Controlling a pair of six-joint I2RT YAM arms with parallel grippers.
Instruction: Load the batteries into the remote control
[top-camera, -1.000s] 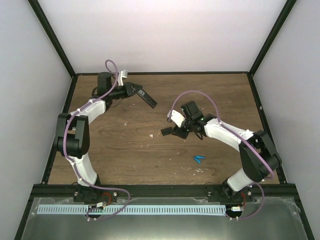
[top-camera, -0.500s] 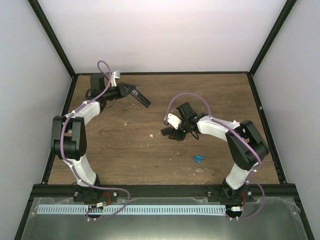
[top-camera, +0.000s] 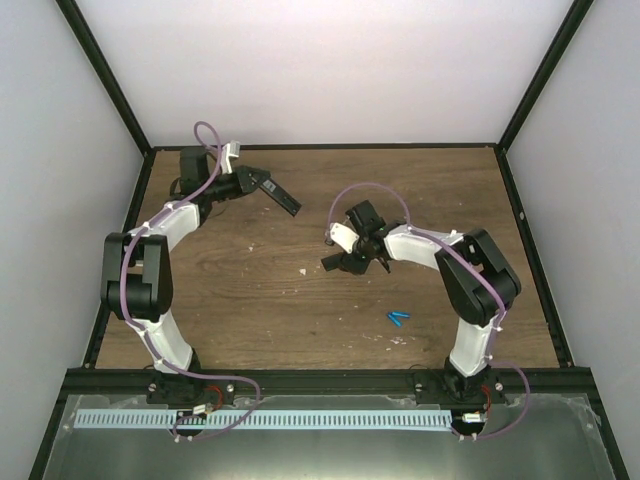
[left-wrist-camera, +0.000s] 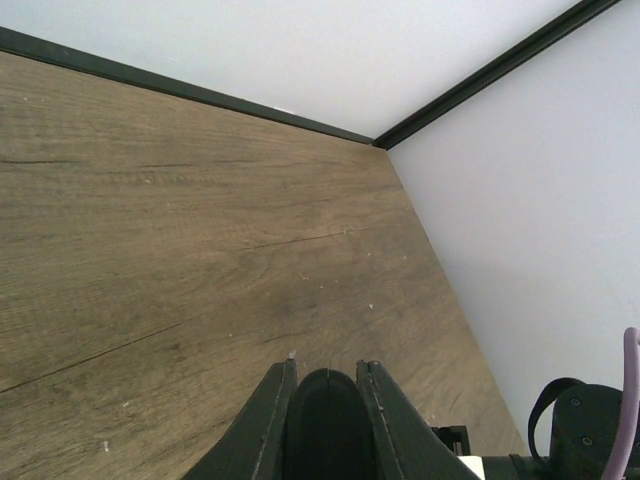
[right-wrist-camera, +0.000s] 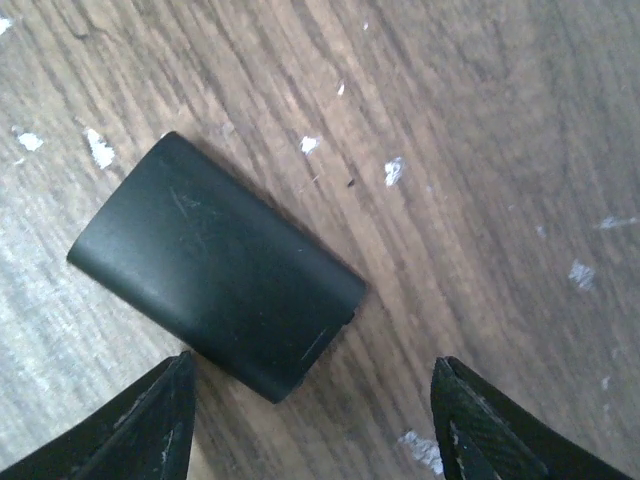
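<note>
The remote control, a slim black bar, is held off the table at the back left by my left gripper. In the left wrist view the fingers are shut on its rounded black end. The two blue batteries lie together on the table at the front right, apart from both grippers. My right gripper is open near the table's middle, pointing down. In the right wrist view a flat black rounded cover piece lies on the wood just ahead of its spread fingertips.
The wooden table has small white flecks, several of them in the right wrist view. Black frame rails and white walls close it in at the back and both sides. The right arm's elbow stands to the right of the batteries.
My left gripper has drawn the remote a little to the left. My right wrist has swung left and the elbow has risen, with the open gripper staying over the same spot.
</note>
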